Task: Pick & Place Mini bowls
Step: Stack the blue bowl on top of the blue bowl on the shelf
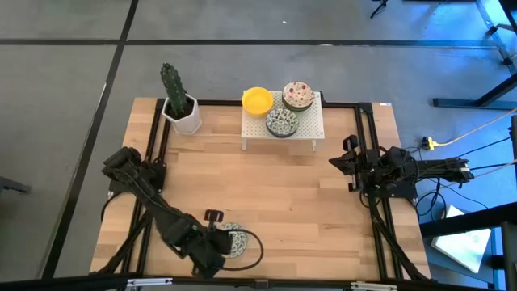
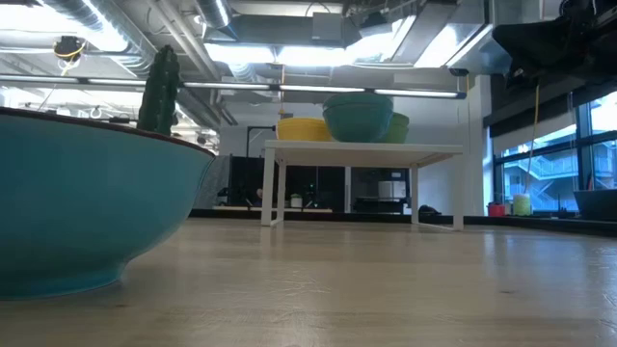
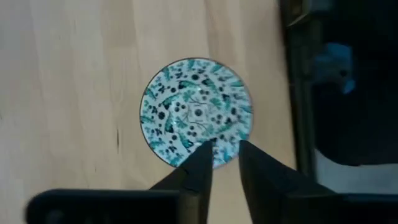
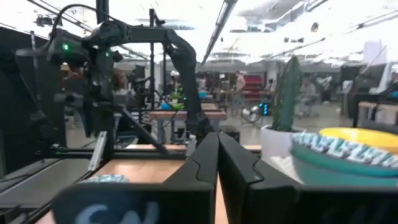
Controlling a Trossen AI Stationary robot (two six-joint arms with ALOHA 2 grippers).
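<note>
Left end effector (image 3: 224, 155), fingers slightly parted, hovers well above the patterned mini bowl.

Patterned mini bowl (image 3: 197, 113): white with blue-green floral print, upright, flat on wooden tabletop at near edge, left side. Yellow mini bowl (image 1: 258, 100): plain, upright, on far-left corner of small white stand. Blue-green patterned bowl (image 1: 282, 122): on stand's front middle. Cream bowl with reddish floral print (image 1: 298, 94): on stand behind it, possibly stacked; count unclear.

no legible txt or labels
</note>
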